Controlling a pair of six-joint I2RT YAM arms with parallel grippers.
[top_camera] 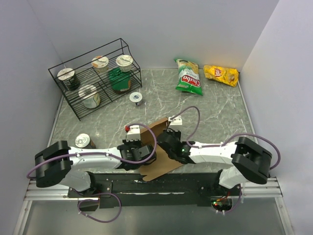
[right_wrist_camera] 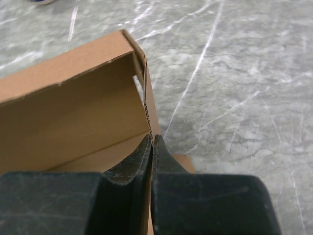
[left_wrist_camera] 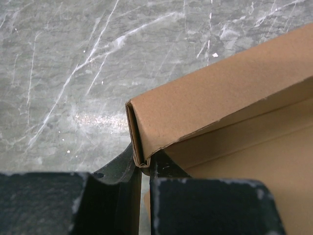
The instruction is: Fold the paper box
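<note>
While both arms reach inward from the near edge, I see the paper box (top_camera: 163, 167) lying between them on the grey marbled desk (top_camera: 220, 115), close to the arm bases and half hidden under the two wrists. It is partly formed: a flat brown panel with walls raised along it.

On the left wrist view, the left jaws are pinching the paper box (left_wrist_camera: 220, 98) at the end of a doubled-over wall, where two layers of cardboard fold back on each other. The narrow folded edge sits right between the dark fingers (left_wrist_camera: 117, 196).

On the right wrist view, the right jaws are pressed together on a thin upright side wall of the paper box (right_wrist_camera: 63, 112) — the corrugated edge runs straight down into them, and a longer wall meets it at the corner above.

At the back left stands a black wire rack (top_camera: 93, 81) holding several cups. A green chip bag (top_camera: 188, 78) and a yellow chip bag (top_camera: 221, 74) lie at the back right, just beside each other. A tin can (top_camera: 84, 141) stands near the left arm (top_camera: 93, 159), and a small round cup (top_camera: 136, 98) sits in front of the rack.
</note>
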